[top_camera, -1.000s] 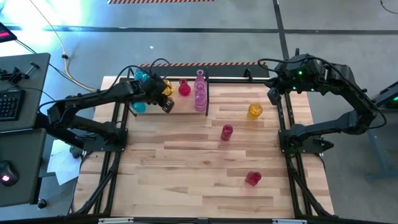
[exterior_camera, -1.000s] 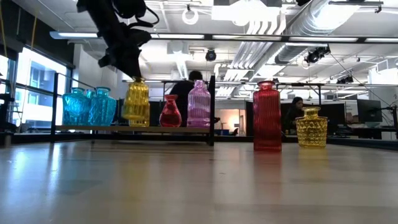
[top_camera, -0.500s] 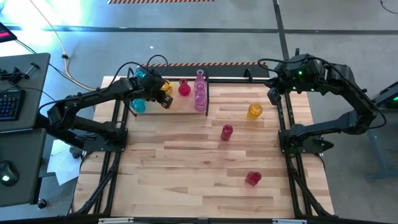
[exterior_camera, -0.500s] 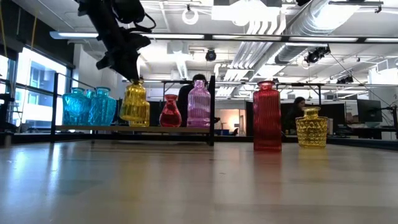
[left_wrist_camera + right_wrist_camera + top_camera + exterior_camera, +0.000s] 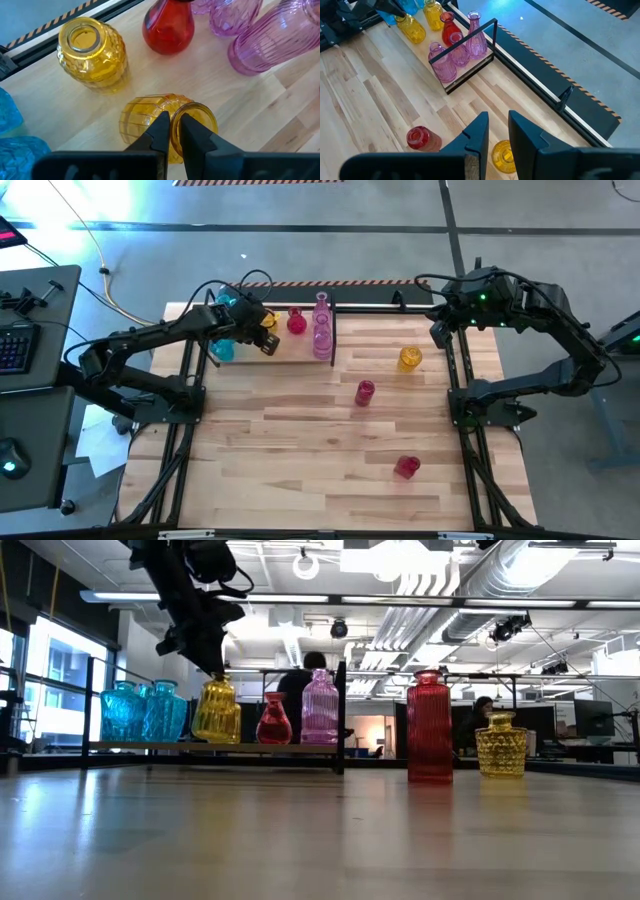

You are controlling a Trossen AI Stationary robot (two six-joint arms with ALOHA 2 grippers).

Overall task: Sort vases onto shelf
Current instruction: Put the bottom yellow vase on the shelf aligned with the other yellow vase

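My left gripper (image 5: pixel 171 131) pinches the rim of a yellow vase (image 5: pixel 165 124) standing on the shelf (image 5: pixel 290 350) | right gripper (image 5: pixel 498 131) idle, fingers barely apart | shelved: cyan, yellow, red, pink | left on table: amber vase (image 5: pixel 410 358), two red vases (image 5: pixel 365 392)

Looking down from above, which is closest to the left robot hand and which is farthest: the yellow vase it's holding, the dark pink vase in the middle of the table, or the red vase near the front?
1. Yellow vase, in the left gripper, on the shelf.
2. Dark pink vase, mid-table, off to its right.
3. Red vase, near the front edge, farthest.
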